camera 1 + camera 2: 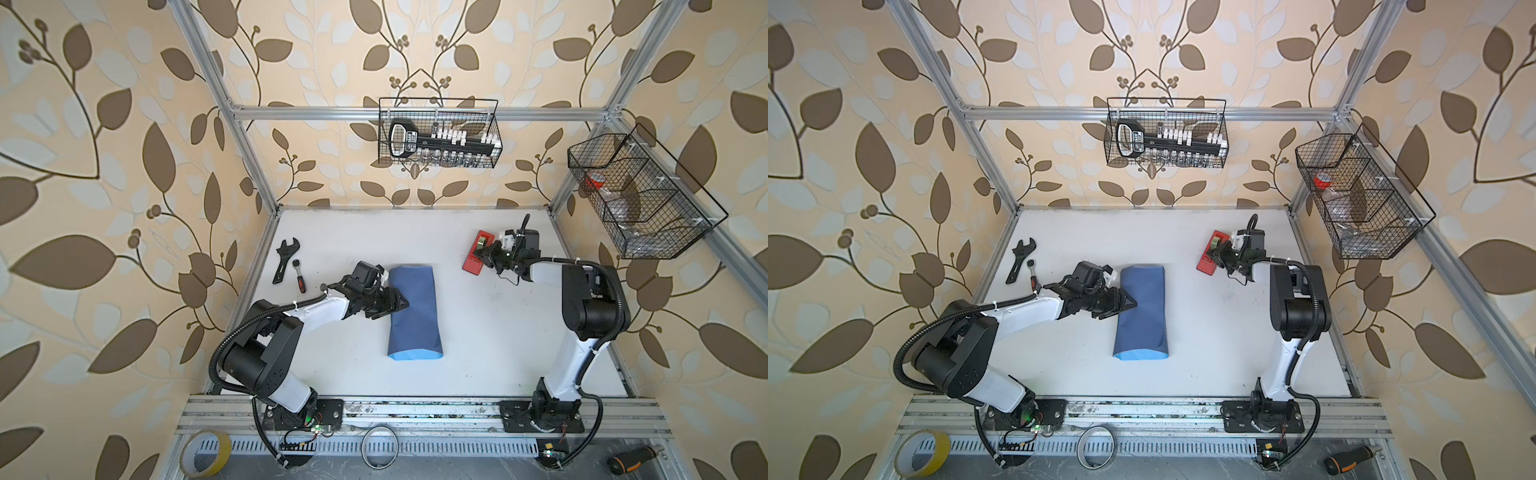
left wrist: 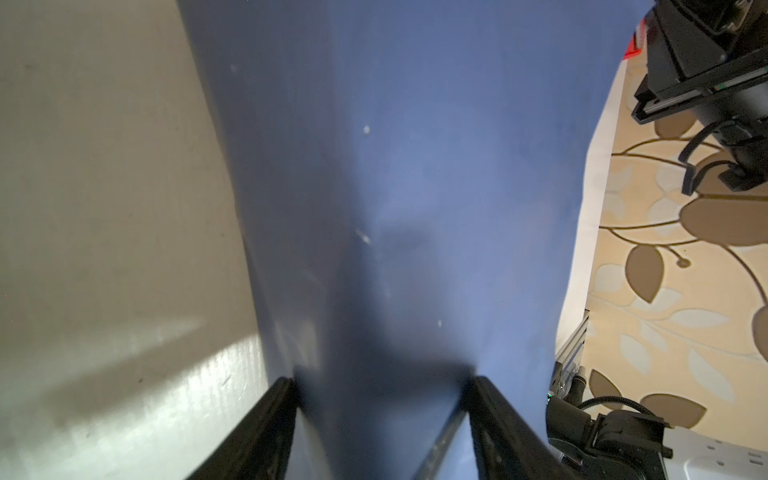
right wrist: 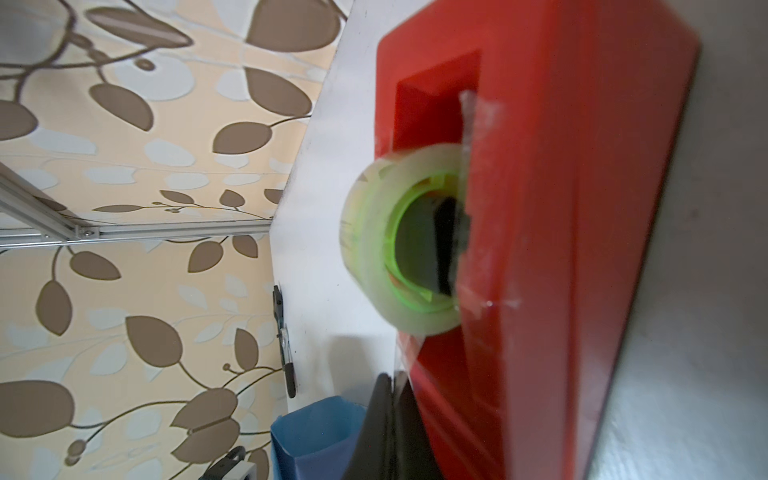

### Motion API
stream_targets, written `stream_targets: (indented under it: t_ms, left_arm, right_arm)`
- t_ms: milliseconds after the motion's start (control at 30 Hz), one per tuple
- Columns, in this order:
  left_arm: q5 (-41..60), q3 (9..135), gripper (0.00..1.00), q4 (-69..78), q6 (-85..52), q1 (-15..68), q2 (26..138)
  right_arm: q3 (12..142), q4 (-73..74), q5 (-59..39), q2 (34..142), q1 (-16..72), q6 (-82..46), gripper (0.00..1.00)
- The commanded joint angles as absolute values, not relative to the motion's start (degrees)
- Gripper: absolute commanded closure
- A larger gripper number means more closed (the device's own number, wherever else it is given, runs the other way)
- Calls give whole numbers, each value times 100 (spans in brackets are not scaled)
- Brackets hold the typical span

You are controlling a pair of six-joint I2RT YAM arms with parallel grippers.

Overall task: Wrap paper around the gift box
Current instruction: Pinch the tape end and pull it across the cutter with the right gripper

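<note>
Paper (image 1: pixel 413 316): folded into a long sleeve, dark blue side out, light blue lining showing at the near end; lies mid-worktop (image 1: pixel 478 340)
Gift box: hidden from view
Left end effector (image 1: pixel 392 309): jaws moderately wide, resting on the sleeve's left edge
Right end effector (image 1: pixel 485 257): jaws closed at the red tape dispenser (image 1: pixel 471 266), beside its tape roll (image 3: pixel 374 249); whether tape is pinched cannot be told

Leaf-patterned beige wallpaper (image 1: pixel 104 166) (brown leaves) surrounds a white tabletop (image 1: pixel 478 332).
</note>
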State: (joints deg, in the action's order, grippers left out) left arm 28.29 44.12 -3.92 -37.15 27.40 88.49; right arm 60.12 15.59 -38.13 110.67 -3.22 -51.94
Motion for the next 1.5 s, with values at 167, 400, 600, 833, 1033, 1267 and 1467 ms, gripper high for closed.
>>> stream_targets:
  t_ms: [167, 400, 600, 833, 1033, 1267, 1467]
  left_arm:
    - [2180, 4268, 34, -1049, -3489, 2769, 9019]
    - [2167, 4252, 34, -1055, -3474, 2769, 9018]
    - [2156, 4232, 34, -1052, -3478, 2768, 9018]
    - [2149, 4245, 34, -1055, -3479, 2769, 9026]
    - [2136, 4236, 34, -1054, -3475, 2769, 9033]
    - [2136, 4243, 34, -1061, -3475, 2769, 9018]
    - [2142, 4247, 34, -1055, -3471, 2769, 9029]
  right_arm:
    - [5748, 2512, -4437, 11113, -281, -6022, 100]
    - [5662, 2612, -4507, 10956, -282, -6108, 100]
    - [5596, 2624, -4535, 10825, -273, -6115, 100]
    - [5480, 2767, -4580, 10716, -264, -6220, 100]
    - [5383, 2830, -4606, 10637, -255, -6258, 100]
    - [5319, 2821, -4603, 10544, -226, -6249, 100]
    - [5085, 2861, -4568, 10432, -154, -6223, 100]
